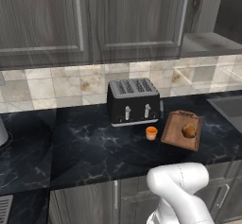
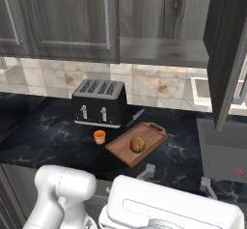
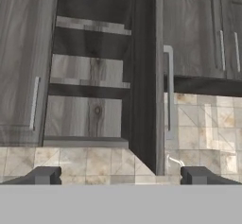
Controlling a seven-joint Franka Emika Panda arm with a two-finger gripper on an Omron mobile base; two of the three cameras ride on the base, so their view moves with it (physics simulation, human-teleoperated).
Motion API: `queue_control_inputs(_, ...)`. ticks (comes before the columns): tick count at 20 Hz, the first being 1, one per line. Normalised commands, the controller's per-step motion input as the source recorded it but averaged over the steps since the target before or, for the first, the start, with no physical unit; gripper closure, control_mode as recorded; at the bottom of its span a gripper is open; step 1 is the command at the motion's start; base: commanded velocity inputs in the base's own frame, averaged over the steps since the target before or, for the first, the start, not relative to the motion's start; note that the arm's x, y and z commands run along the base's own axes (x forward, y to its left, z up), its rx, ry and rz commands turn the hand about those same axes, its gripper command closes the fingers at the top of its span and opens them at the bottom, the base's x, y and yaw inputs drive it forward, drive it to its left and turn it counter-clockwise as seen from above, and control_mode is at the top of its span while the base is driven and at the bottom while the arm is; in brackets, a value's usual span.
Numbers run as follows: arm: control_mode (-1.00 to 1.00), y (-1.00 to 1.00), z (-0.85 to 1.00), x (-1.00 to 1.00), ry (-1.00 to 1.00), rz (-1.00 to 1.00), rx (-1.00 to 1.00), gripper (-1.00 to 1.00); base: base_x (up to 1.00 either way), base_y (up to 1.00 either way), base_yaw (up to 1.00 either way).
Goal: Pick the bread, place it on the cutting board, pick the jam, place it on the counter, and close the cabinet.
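Bread [image 2: 138, 144]: lies on board [image 2: 153, 135], placed.
Jam [image 2: 99, 136]: stands on table [image 2: 53, 136], placed.
Door [image 3: 144, 76]: ajar, just ahead of end effector [image 3: 120, 176].
End effector: spread, empty, facing door to shut it.

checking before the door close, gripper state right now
gripper: open, fingers spread wide, holding nothing, facing the open cabinet.

bread [image 1: 189, 131]: round golden-brown bun, resting on the board
board [image 1: 173, 132]: reddish-brown, flat on the counter, just right of the toaster
jam [image 1: 151, 133]: small orange jar, upright on the counter, between toaster and board
counter [image 1: 85, 142]: black veined marble
cabinet [image 3: 90, 76]: dark grey; door [image 3: 144, 76] standing open, shelves bare
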Motion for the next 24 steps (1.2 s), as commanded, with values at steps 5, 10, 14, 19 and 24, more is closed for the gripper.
queue_control_inputs(5,-1.0,-0.06,-0.01,0.0,0.0,0.0,0.0,-1.0,0.0,0.0,0.0)
queue_control_inputs(10,-1.0,-0.12,0.0,0.0,0.0,0.0,0.0,-1.0,0.0,0.0,0.0)
queue_control_inputs(14,-1.0,-0.19,0.0,0.0,0.0,0.0,0.0,-1.0,0.0,0.0,0.0)
queue_control_inputs(19,-1.0,-0.22,0.0,0.0,0.0,0.0,0.0,-1.0,0.0,0.0,0.0)
queue_control_inputs(24,-1.0,-0.22,0.0,0.0,0.0,0.0,0.0,-1.0,0.0,0.0,0.0)
